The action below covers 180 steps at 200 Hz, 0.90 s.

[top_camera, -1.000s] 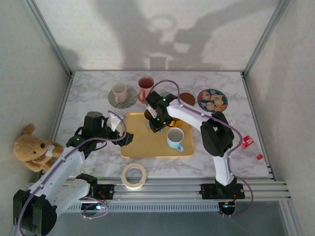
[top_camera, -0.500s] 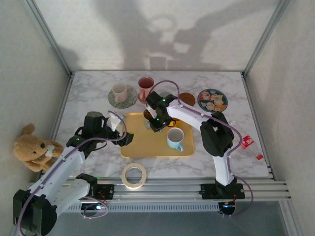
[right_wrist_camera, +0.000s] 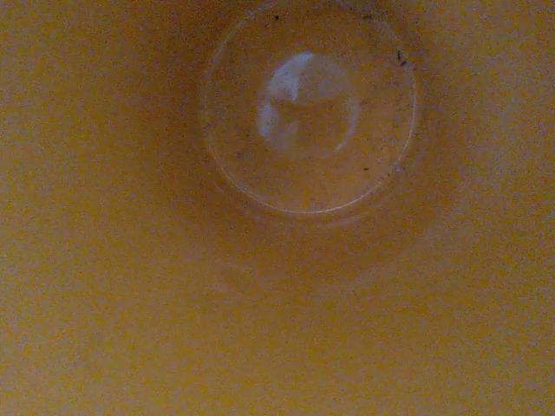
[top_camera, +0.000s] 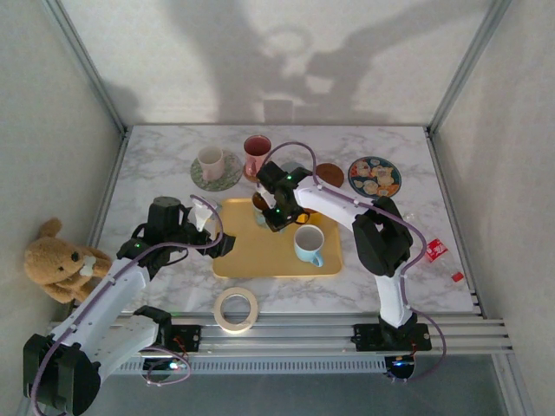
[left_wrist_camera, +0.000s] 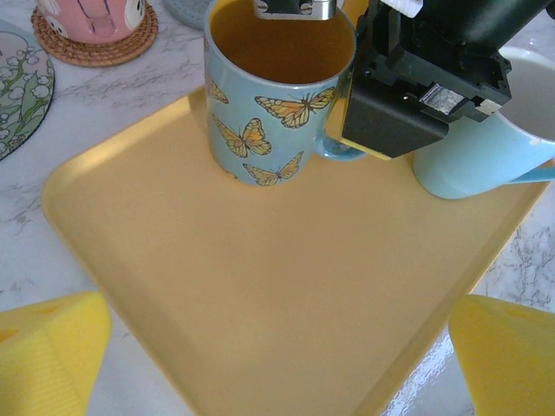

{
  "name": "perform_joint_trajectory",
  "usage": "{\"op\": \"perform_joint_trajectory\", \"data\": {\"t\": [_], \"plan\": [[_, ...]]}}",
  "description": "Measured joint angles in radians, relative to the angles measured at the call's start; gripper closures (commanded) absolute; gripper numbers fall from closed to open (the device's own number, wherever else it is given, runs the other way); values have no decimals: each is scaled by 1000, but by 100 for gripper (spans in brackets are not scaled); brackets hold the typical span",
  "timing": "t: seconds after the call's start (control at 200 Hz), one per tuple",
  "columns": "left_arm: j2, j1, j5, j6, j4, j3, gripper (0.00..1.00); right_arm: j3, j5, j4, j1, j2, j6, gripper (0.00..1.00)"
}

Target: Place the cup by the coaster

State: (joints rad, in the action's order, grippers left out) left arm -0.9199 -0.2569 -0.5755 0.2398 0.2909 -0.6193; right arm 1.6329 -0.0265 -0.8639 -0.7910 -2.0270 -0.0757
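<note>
the butterfly cup (left_wrist_camera: 277, 113) stands on the yellow tray's (left_wrist_camera: 260, 295) far side, with the brown coaster (top_camera: 329, 174) beyond the far right corner. the right gripper (top_camera: 272, 211) straddles its rim; whether it pinches, i cannot tell. the left gripper (top_camera: 224, 245) is spread wide.

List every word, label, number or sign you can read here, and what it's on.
Nothing is legible.
Red tag on the table: white mark, too small to read.
Grey label above the blue mug: blurred.
</note>
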Motion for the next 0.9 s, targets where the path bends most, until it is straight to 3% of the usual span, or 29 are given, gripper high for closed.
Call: {"op": "perform_joint_trajectory", "data": {"t": [0.335, 0.511, 0.901], "plan": [[-7, 0, 0, 0, 0, 0, 0, -1, 8, 5, 0, 6, -9, 87], [-11, 0, 3, -1, 0, 0, 0, -3, 7, 7, 0, 8, -15, 100], [-8, 0, 3, -9, 0, 0, 0, -5, -8, -11, -1, 42, -14, 100]]}}
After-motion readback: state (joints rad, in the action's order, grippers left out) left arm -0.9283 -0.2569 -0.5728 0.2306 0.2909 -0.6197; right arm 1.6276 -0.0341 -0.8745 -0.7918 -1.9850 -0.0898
